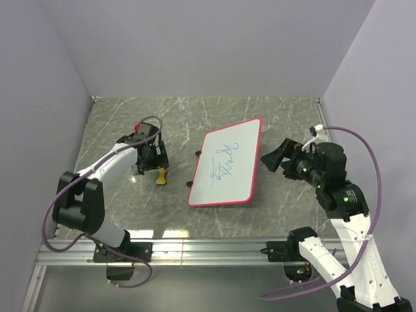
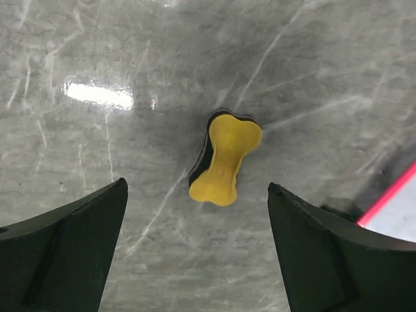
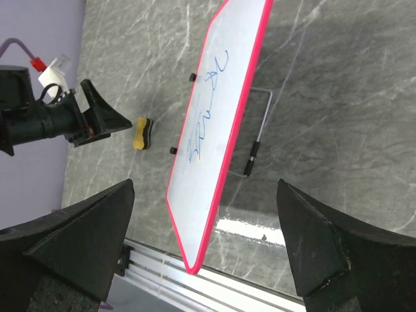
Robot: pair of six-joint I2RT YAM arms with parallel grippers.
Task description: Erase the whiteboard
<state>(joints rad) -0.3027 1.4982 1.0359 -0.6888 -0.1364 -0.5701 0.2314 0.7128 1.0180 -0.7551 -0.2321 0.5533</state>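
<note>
Blue scribbles sit on the whiteboard [image 1: 227,166]. Left gripper [image 2: 197,184] hangs spread wide over the yellow eraser [image 2: 224,159]. Right gripper [image 1: 274,158] is gaping too.

The whiteboard [image 1: 235,147] is a flat white rectangle with a thin red-pink rim and rounded corners. In the top view it lies just right of centre on the grey marbled tabletop [image 1: 130,117], its long sides running from upper right to lower left. Blue scribbles [image 1: 224,166] cross its middle. Small black clips [image 1: 197,154] sit along its left long edge. In the right wrist view a thin wire leg [image 3: 263,127] juts out beyond its right edge. In the left wrist view only a stretch of rimmed edge [image 2: 398,211] shows, at lower right.
</note>
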